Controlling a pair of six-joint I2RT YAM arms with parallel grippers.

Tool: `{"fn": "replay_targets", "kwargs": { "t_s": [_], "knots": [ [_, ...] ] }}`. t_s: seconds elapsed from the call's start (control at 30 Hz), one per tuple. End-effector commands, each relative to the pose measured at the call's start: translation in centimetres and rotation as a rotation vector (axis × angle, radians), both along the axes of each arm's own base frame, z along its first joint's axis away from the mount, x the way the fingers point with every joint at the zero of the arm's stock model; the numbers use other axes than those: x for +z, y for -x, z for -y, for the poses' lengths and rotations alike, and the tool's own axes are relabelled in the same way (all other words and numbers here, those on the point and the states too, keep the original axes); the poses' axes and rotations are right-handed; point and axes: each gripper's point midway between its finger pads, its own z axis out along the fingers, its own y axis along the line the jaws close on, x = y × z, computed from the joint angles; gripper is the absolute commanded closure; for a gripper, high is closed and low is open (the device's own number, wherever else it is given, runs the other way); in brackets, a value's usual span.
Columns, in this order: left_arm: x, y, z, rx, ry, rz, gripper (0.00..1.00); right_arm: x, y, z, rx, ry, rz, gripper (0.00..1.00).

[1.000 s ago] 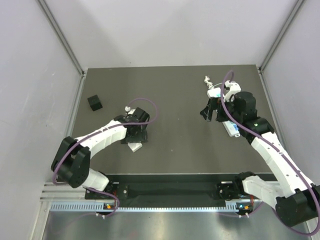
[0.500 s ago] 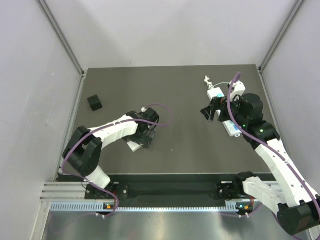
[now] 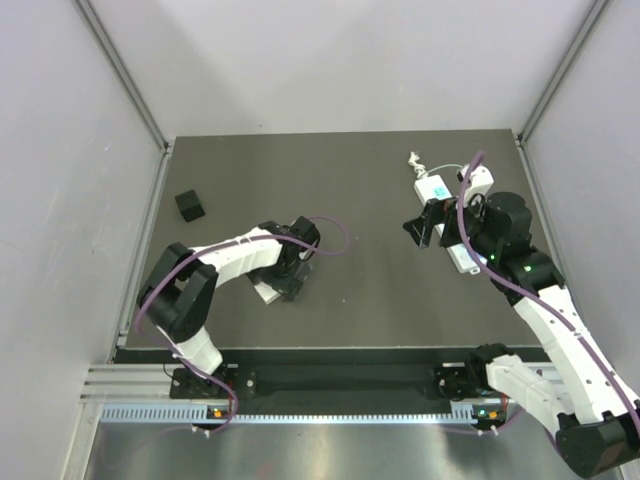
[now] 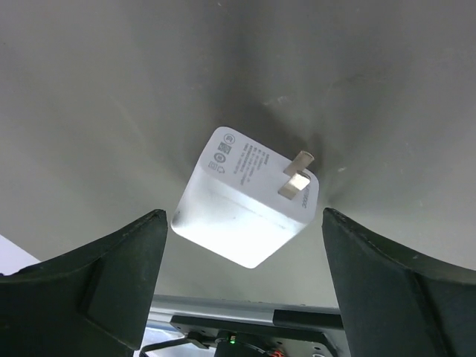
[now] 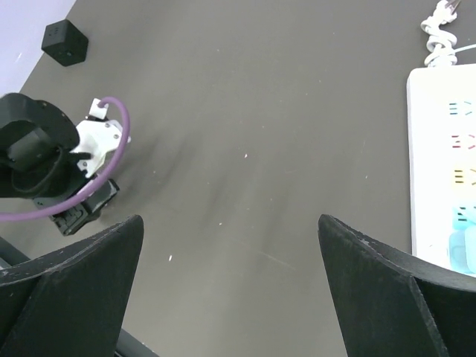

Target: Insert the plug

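The plug (image 4: 245, 208) is a white cube charger with two metal prongs, lying tilted on the dark table. In the top view the plug (image 3: 266, 291) shows just left of my left gripper (image 3: 293, 280). In the left wrist view my left gripper (image 4: 242, 223) stands open, its black fingers wide on either side of the plug and clear of it. The white power strip (image 3: 461, 259) lies at the right, and its sockets show at the edge of the power strip (image 5: 442, 163) in the right wrist view. My right gripper (image 3: 425, 228) is open and empty beside the strip; my right gripper (image 5: 229, 223) hangs over bare table.
A small black cube (image 3: 189, 206) sits at the far left. The strip's coiled white cord (image 3: 415, 160) lies at the back right. The left arm's wrist (image 5: 59, 163) shows in the right wrist view. Grey walls close in the table on three sides.
My left wrist has swung round and shifted slightly right over the plug, and its jaws have widened. The right gripper has drifted a little right along the strip. The plug stays on the table.
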Motion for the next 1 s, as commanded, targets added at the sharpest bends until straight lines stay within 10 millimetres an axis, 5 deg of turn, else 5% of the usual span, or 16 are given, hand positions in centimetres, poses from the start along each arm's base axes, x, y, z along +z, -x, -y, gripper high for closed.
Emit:
{"fn": "replay_targets", "kwargs": {
  "t_s": [0.0,0.1,0.13,0.17,0.23,0.4,0.6,0.63,0.7,0.73,0.77,0.83,0.97],
  "knots": [
    [0.0,-0.3,-0.7,-0.003,-0.047,-0.004,0.11,0.8,0.2,-0.4,0.022,-0.010,0.047,0.00],
    [-0.6,-0.6,-0.1,0.010,-0.032,-0.003,0.22,0.3,0.0,-0.4,0.015,-0.002,0.032,0.00],
    [-0.7,-1.0,0.2,0.026,-0.021,0.005,0.31,0.2,-0.1,-0.3,0.013,0.000,0.028,0.00],
    [-0.6,-1.4,0.9,0.044,0.002,0.014,0.55,0.1,-0.1,-0.3,0.011,0.005,0.025,0.00],
    [-0.7,-1.4,2.4,0.095,0.067,-0.003,0.72,-0.2,-0.4,0.2,-0.018,0.014,0.026,0.00],
    [2.9,-3.4,8.4,0.241,0.374,0.048,1.00,0.6,-0.5,1.0,-0.069,-0.014,0.160,0.00],
    [15.4,-7.2,17.6,0.432,1.045,0.132,1.00,1.4,-1.2,-1.0,-0.026,-0.054,0.269,0.04],
    [18.2,-7.3,18.5,0.445,1.157,0.152,1.00,1.7,-1.2,-1.6,-0.008,-0.071,0.281,0.05],
    [19.3,-7.0,19.3,0.635,1.303,0.076,1.00,2.6,-1.0,-3.1,0.033,-0.117,0.296,0.08],
    [22.7,-7.7,20.0,0.633,1.465,0.106,1.00,2.8,-0.8,-3.6,0.056,-0.128,0.295,0.08],
    [21.6,-7.4,20.0,0.776,1.515,0.021,1.00,3.2,-0.5,-4.8,0.100,-0.143,0.307,0.09],
    [23.7,-7.6,20.6,0.803,1.658,-0.021,1.00,3.5,-0.3,-5.9,0.121,-0.167,0.309,0.10],
    [23.8,-7.2,21.7,0.841,1.716,-0.152,1.00,3.3,0.4,-9.0,0.191,-0.170,0.329,0.16]
  ]
}}
